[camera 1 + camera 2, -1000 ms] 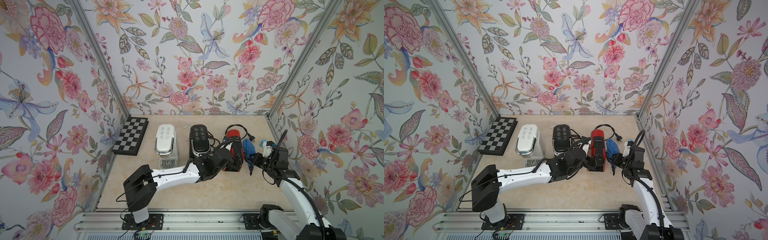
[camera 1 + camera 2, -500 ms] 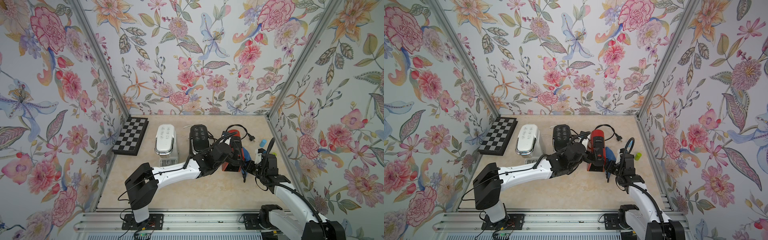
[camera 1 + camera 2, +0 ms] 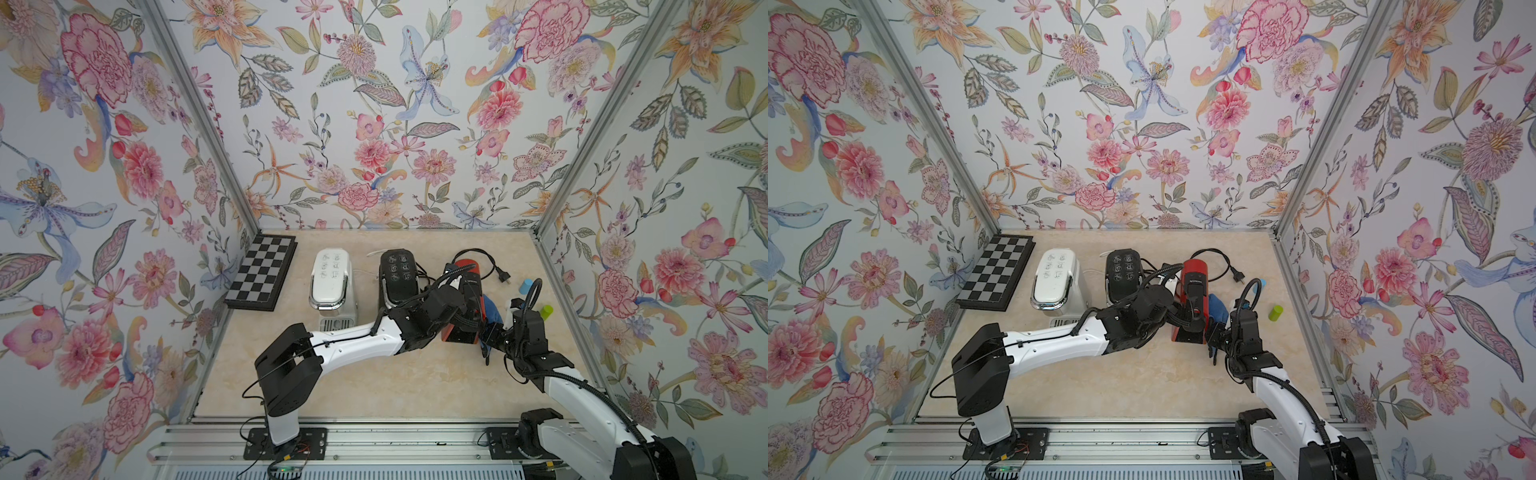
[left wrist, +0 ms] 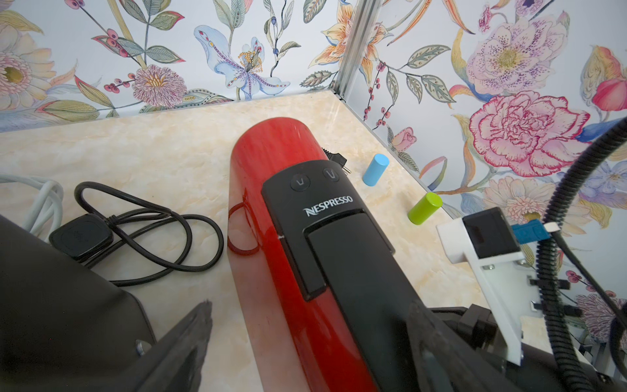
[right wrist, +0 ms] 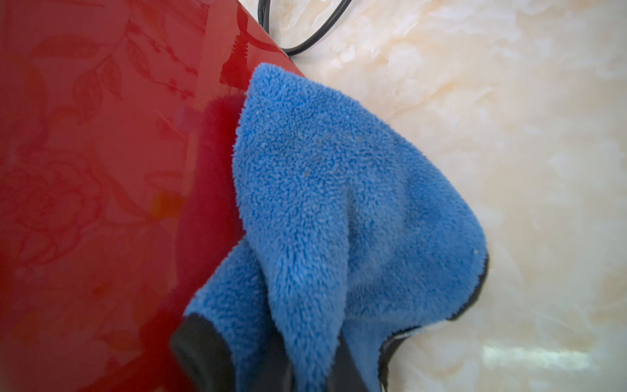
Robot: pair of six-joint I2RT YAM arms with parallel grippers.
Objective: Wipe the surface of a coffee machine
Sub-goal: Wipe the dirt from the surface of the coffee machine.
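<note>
R tool (image 5: 271,363) clamps blue cloth (image 5: 339,190) on coffee machine (image 4: 278,146); L tool (image 4: 309,303) released, astride it.

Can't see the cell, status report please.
Left hand open, straddling Nespresso machine. Right hand shut on blue cloth, pressed against its red side. Power cord lies beyond cloth.

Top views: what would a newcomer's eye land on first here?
The red coffee machine stands right of centre, with both arms converging on it. The left gripper is open astride it, and the right gripper is shut on a blue cloth held against its side. Loud floral walls surround everything.
</note>
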